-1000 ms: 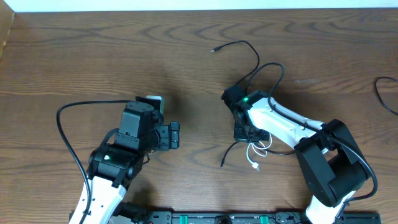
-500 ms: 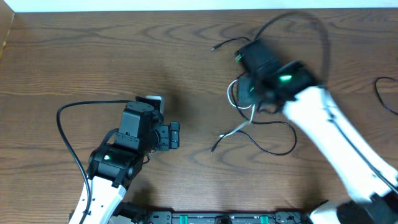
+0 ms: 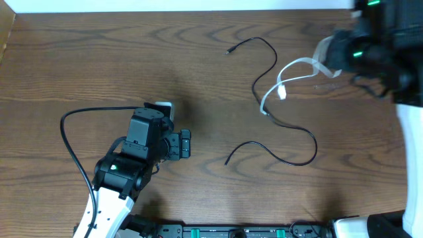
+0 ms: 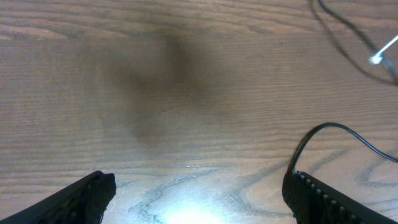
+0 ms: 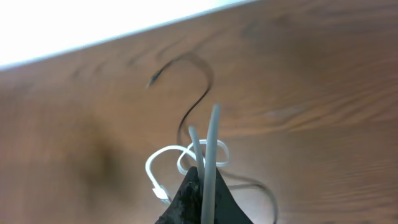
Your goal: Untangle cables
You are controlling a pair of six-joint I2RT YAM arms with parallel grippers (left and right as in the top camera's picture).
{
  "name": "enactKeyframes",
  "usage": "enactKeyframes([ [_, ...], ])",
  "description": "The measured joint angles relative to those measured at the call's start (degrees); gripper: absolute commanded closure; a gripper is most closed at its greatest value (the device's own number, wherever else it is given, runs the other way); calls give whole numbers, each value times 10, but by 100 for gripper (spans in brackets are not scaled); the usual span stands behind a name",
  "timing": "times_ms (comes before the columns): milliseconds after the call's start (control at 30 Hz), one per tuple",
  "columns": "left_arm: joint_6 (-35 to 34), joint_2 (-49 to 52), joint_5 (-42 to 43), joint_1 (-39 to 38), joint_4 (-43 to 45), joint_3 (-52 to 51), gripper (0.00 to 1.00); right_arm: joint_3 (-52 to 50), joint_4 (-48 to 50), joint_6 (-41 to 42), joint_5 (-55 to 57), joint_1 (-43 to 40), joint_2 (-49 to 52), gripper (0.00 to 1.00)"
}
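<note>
Your right claw [image 5: 202, 183] is pinched shut on the white cable [image 5: 214, 134], lifted at the table's [image 3: 99, 59] far right, likely to draw it clear of the black cable [image 3: 275, 61] lying mid-table. Your left claw [image 4: 200, 190] waits wide open, empty.

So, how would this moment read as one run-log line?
right tool: shut on white cable, held above table | black cable: lying on table | left tool: open, empty

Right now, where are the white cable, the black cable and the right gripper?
white cable [image 3: 282, 92], overhead view, on its small plug.
black cable [image 3: 254, 143], overhead view, on the hump near its lower end.
right gripper [image 5: 200, 179], right wrist view, between the shut fingertips pinching the white cable.
</note>
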Motion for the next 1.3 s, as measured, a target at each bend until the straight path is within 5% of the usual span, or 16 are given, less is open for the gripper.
enactKeyframes([
  [233, 0, 0, 0, 0, -5, 0, 8, 15, 30, -7, -28, -166, 0, 99],
  [567, 0, 0, 0, 0, -5, 0, 8, 16, 79, -13, -273, -379, 18, 99],
  [1300, 0, 0, 0, 0, -13, 0, 5, 16, 132, -27, 64, -474, 226, 99],
])
